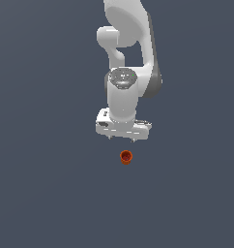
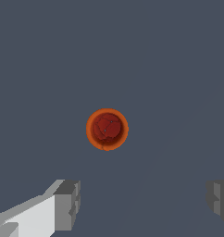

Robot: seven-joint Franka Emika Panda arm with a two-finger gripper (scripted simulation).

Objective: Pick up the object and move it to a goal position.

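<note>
The orange-red cup (image 1: pixel 126 157) is seen standing upright on the dark grey surface (image 1: pixel 46 193), its hollow top facing up, clear of the fingers (image 2: pixel 67 204) and untouched by them. The fingers are held spread wide apart, with nothing between them, and the cup is seen beyond their tips in the wrist view (image 2: pixel 107 129). Around the cup only plain, unmarked surface is shown, with the white arm (image 1: pixel 126 82) rising behind it.

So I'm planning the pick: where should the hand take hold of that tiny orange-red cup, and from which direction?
Grip the small orange-red cup across its round side wall, coming straight down from above. It stands upright with its darker hollow facing up, and the open hand looks far wider than it, so its fingers should straddle it.
</note>
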